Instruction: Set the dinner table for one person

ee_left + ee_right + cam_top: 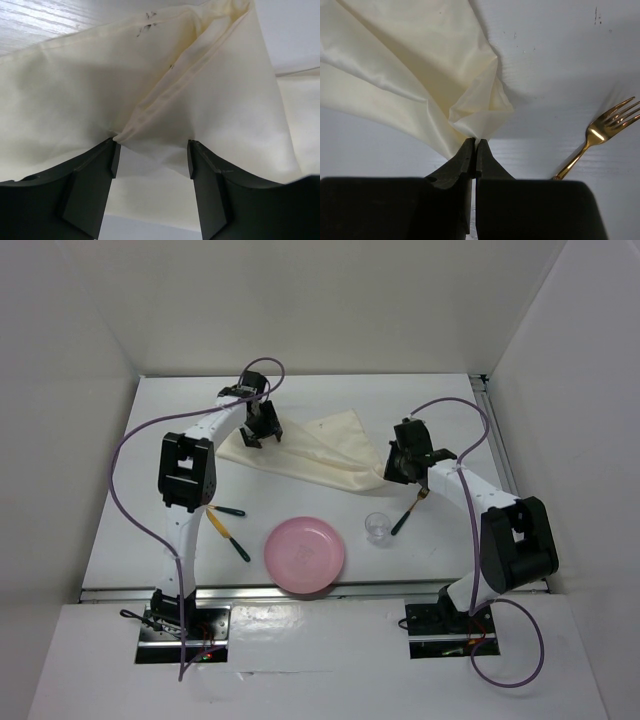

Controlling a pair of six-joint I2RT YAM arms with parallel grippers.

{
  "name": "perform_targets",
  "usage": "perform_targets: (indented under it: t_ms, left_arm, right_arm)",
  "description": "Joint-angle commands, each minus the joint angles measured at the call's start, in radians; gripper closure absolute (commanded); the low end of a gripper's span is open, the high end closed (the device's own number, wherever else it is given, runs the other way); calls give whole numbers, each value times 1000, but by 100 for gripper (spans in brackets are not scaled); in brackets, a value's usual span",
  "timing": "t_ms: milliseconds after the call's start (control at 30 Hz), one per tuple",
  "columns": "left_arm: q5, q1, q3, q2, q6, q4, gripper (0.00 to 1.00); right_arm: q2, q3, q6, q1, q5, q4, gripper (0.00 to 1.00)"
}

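The cream cloth [310, 452] lies crumpled across the back middle of the white dinner table [140, 500]. My right gripper [392, 468] is shut on the cloth's right corner [479, 116], pinching it between closed jaws. My left gripper [257, 435] is open over the cloth's left end; in the left wrist view [152, 159] its jaws stand wide apart and a folded edge of cloth [150, 100] reaches just to the fingertips. A pink plate [304, 554] sits at the near middle. A clear glass [377, 527] stands to its right.
A gold fork [410, 510] with a dark handle lies by the right arm; its tines show in the right wrist view [610, 122]. Two dark-handled utensils [228, 525] lie left of the plate. White walls enclose the table; a metal rail [250, 590] runs along the near edge.
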Motion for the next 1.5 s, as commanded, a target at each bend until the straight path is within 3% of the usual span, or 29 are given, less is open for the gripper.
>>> perform_targets:
  t_ms: [0,200,367,467,533,567,600,667,800,1000,1233,1333,1467]
  left_arm:
    - [36,2,15,21,27,44,28]
    - [46,2,55,44,27,35,32]
    - [46,2,55,35,27,47,60]
    - [24,2,64,9,27,47,62]
    - [23,2,75,9,27,47,68]
    - [23,2,86,-3,27,47,73]
    - [23,2,86,-16,27,47,87]
    - [23,2,96,-34,27,35,100]
    - [36,12,106,-112,36,24,100]
    - [3,21,130,-361,78,23,100]
    - [304,165,299,-500,98,-71,100]
    - [411,228,195,-616,86,-62,100]
    - [445,285,66,-775,86,-51,100]
  right_arm:
    - [-13,40,-17,-6,11,-16,100]
    - [-31,40,-17,-6,11,-16,100]
    - [-31,31,-17,-6,21,-25,100]
    - [-31,31,-17,-6,21,-25,100]
    - [-31,31,-17,-6,30,-25,100]
    - [-31,31,-17,-6,30,-25,100]
    - [-40,31,-17,-6,30,-25,100]
    - [-41,31,-17,-6,42,-35,100]
    - [-31,98,-26,-15,63,-45,100]
    - [-22,308,-87,-72,85,-67,100]
    - [-51,488,-140,-106,76,-65,100]
    - [-76,530,-150,-106,76,-87,100]
    - [-206,499,-173,-106,102,-81,100]
